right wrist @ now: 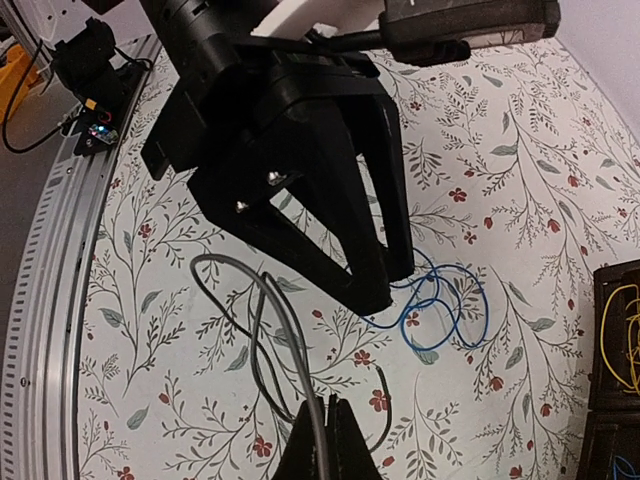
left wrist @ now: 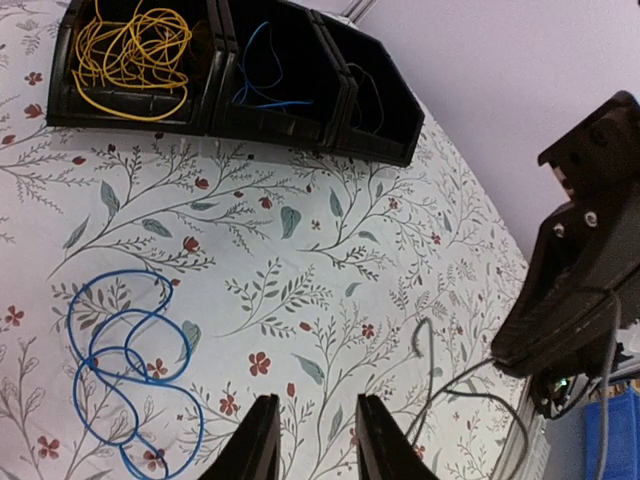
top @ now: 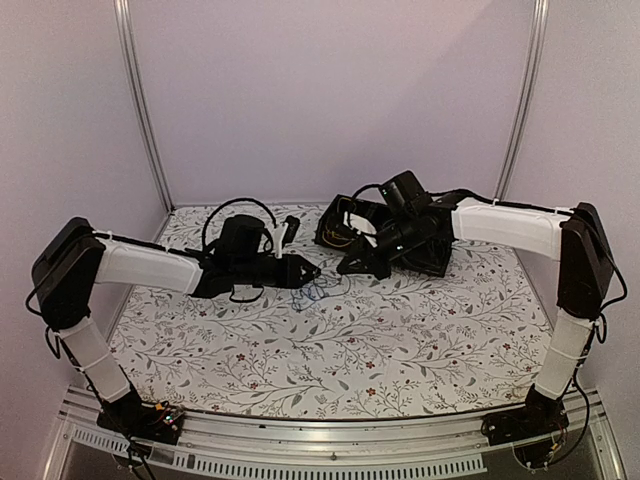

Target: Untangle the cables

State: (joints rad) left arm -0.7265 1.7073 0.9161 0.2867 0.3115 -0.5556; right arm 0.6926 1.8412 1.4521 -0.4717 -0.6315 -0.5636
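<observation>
Flagging the relation that matters: the grey cable (right wrist: 298,345) is pinched in the right gripper (right wrist: 325,410), whose fingers are closed tight on it. Its slack is looped out from the fingertips toward the left gripper (left wrist: 318,402) and partly beneath it.

The left gripper is parted and nothing is seen between its fingers.

The blue cable (left wrist: 125,365) lies flat on the table (top: 330,350), mid-width and closer to the far edge than the near one. It is just in front of and below the left fingers. Its coil is drawn out roughly along their reach direction, not across it. No contact between blue and grey is seen; they look near each other but apart.

- **Nearer arm:** the left is judged nearer to the blue coil, the right being taken up by grey.
- **Tray:** the black tray (left wrist: 215,70) sits at the far edge, beyond both grippers. Yellow cables (left wrist: 130,50) are in one end bin, a blue strand in the middle one and a thin dark strand in the third.
- **Room:** nothing is seen on the surface toward the near edge, so the grey slack could be drawn that way.
- **Risk:** the two grippers are close together over the same patch. A snag of the grey loop on the left fingers is judged the main hazard.
</observation>
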